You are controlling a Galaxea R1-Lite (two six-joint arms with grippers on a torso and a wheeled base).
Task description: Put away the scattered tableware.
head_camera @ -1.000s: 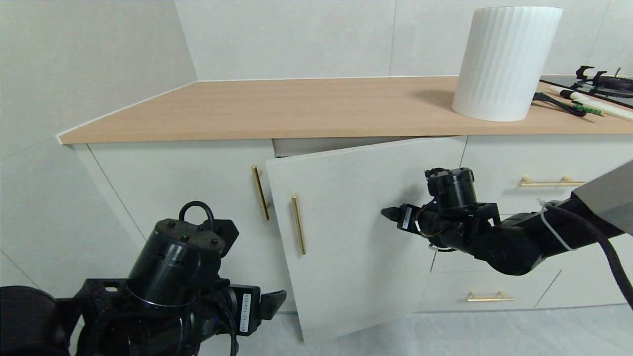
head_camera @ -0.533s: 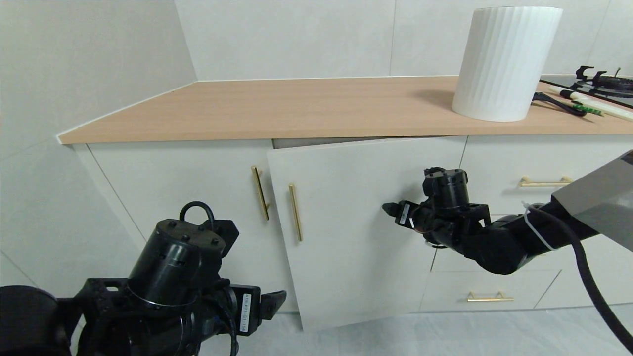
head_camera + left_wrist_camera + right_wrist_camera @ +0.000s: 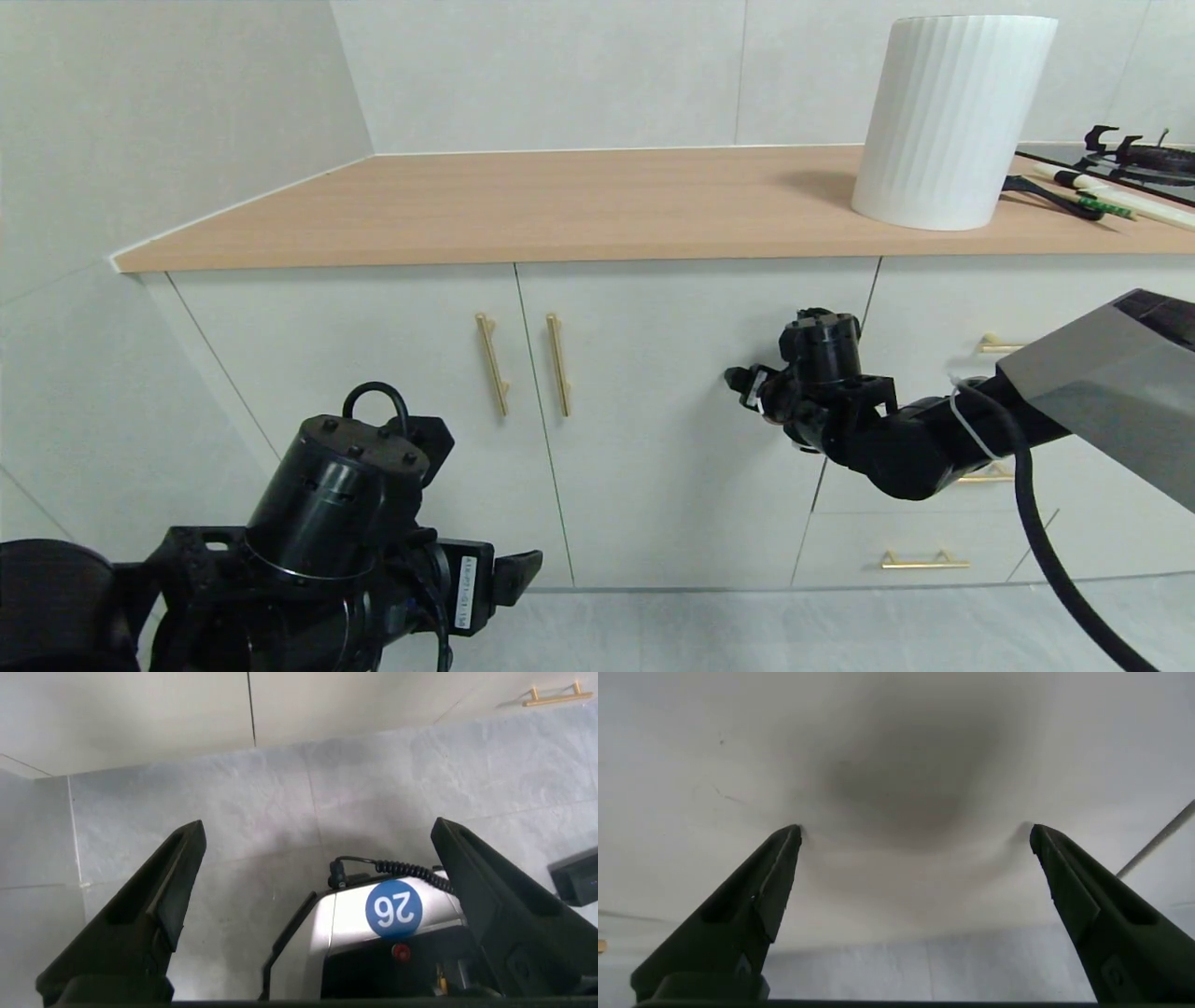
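Left gripper [image 3: 318, 835] hangs open, low over the floor. Right gripper [image 3: 915, 838], fingers spread and empty, touches the door [image 3: 672, 420]. Push square, confirm it's flush. Tableware [image 3: 1074, 196] lies at the worktop's [image 3: 560, 205] far right edge, beside the canister [image 3: 952, 121].

The counter [image 3: 560, 201] looks like wood, grained and matt. The door [image 3: 672, 420] is smooth, pale and matt, faintly mottled. Its handle [image 3: 557, 364] is brass-coloured metal with a soft shine. My fingers [image 3: 757, 915] look like matt black plastic. The cylinder [image 3: 952, 121] is white, ribbed and matt. The floor [image 3: 280, 793] is grey, stone-look tile.
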